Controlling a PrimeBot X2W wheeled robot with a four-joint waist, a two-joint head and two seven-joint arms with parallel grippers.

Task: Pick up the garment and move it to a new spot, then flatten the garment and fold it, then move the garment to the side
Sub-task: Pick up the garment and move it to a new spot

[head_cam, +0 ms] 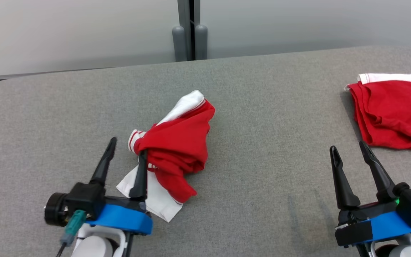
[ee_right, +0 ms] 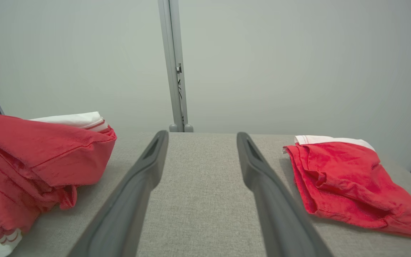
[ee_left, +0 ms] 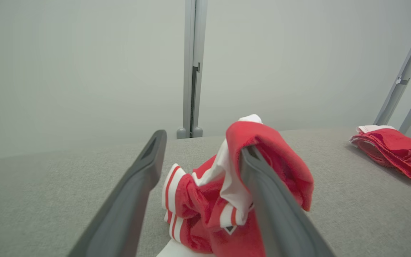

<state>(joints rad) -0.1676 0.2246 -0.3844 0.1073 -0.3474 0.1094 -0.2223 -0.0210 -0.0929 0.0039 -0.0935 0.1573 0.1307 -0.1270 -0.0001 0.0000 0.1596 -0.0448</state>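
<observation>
The garment [head_cam: 177,146] is a crumpled red and white heap on the grey table [head_cam: 262,150], left of centre. My left gripper [head_cam: 127,147] stands open at the heap's near-left edge. Its inner finger touches the cloth and its outer finger stands apart from it. In the left wrist view a red fold of the garment [ee_left: 280,160] drapes over the tip of the right finger [ee_left: 262,192], while the left gripper [ee_left: 202,142] has its jaws spread wide. My right gripper [head_cam: 348,146] is open over bare table at the lower right, holding nothing. In the right wrist view the garment [ee_right: 41,150] lies to the left of the right gripper [ee_right: 202,134].
A second red garment with a white band [head_cam: 391,110] lies folded at the table's far right, just beyond my right gripper; it shows too in the wrist views [ee_left: 394,148] [ee_right: 341,171]. A grey post [head_cam: 190,32] and a pale wall stand behind the table's back edge.
</observation>
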